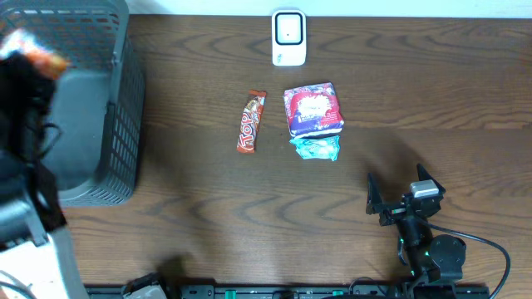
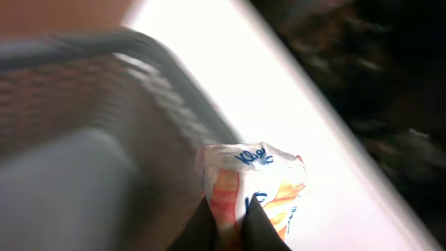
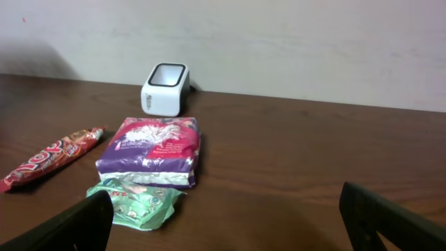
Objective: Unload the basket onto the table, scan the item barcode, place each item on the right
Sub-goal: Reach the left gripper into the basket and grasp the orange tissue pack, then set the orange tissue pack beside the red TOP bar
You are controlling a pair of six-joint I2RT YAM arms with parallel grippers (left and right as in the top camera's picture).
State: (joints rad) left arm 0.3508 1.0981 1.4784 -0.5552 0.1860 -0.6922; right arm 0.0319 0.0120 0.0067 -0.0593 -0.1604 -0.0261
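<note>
The left gripper [image 2: 233, 213] is clenched on a small white and orange packet [image 2: 252, 183]. In the left wrist view the two fingers pinch the lower end of the packet and its long axis stands up and away from them. In the overhead view this arm is at the upper left of the frame, and the packet is held in the air above the far left part of the grey basket [image 1: 112, 108]. It does not touch the table. The picture is blurred there, so I cannot tell on which face the barcode is.

The scanner [image 1: 288, 37] stands at the top centre of the overhead frame, well apart from the packet and to its right. Its window seems to face up. I judge that the coming move is a carry to the right across the top of the frame, and then a turn of the packet so that the barcode face looks down at the window.

The right gripper [image 3: 230, 223] is released, with its jaws wide, and holds nothing. It is at the lower right of the frame. A purple pack [image 1: 313, 108] and a green pack [image 1: 316, 149] lie between it and the scanner. This arm is nearer to the scanner, but the left one has the packet.
</note>
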